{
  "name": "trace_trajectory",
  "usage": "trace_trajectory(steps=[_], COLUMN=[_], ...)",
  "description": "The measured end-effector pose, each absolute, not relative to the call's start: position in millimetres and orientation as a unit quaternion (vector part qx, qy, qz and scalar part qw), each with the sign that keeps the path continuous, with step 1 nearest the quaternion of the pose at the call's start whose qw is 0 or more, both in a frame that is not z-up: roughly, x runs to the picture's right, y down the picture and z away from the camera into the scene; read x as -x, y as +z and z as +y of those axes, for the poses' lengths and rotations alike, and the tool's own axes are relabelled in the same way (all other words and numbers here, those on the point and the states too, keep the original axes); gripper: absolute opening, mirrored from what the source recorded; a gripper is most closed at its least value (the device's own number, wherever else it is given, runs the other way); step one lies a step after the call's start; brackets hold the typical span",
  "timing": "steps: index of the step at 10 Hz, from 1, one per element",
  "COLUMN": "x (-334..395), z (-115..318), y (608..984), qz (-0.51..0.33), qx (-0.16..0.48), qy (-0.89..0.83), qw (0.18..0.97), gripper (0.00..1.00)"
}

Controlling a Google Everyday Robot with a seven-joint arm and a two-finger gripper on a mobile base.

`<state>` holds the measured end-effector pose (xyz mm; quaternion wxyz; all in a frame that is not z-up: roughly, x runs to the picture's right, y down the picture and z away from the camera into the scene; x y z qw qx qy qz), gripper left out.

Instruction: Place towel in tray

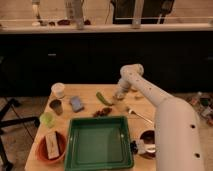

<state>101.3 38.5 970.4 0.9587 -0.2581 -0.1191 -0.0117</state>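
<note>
The green tray (100, 142) sits at the front middle of the wooden table, with nothing in it. My gripper (120, 95) is low over the far side of the table, beyond the tray and just right of a green vegetable (104, 98). A small pale shape lies at the gripper's tip; I cannot tell whether it is the towel. No towel shows clearly anywhere else on the table.
A blue sponge block (76, 103), metal cup (56, 106) and white cup (58, 90) stand at the left. An orange bowl (51, 146) is front left. A fork (140, 115) and a dark bowl (148, 145) lie right of the tray. Dark red bits (104, 112) lie behind the tray.
</note>
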Motion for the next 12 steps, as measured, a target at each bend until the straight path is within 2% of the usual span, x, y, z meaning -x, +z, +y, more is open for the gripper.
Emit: trace_trajectory(steps=[5,9,12], x=[-75,-26,3], z=[16,25,36], y=[912,878,848], qz=[-0.154,-0.244,-0.279], qx=[0.206,0.222,0.227], qy=[-0.055,-0.123,-0.174], qw=[0.965,0.936,0.917], gripper=[0.00,0.00,0.00])
